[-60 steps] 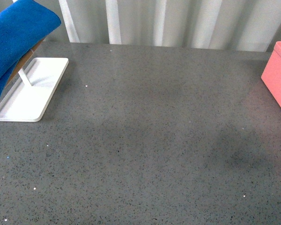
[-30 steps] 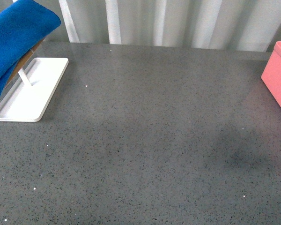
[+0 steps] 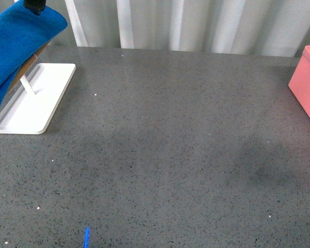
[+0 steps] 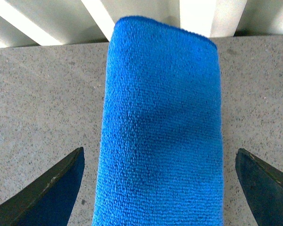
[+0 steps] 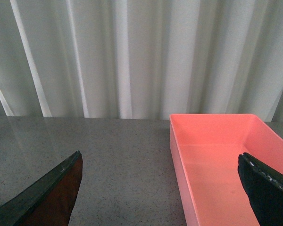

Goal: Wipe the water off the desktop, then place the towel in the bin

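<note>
Towel [image 3: 15, 46]: draped over rack [image 3: 27, 85], raised, I judge, for easy pinching; my left hand [image 4: 159, 155] is spread open astride it. Bin [image 5: 210, 116]: well right of towel; my right hand [image 5: 160, 157] is open and empty beside it.

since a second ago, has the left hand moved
Yes. The left hand has entered the front view at its top edge, over the towel that hangs above the white tray.
</note>
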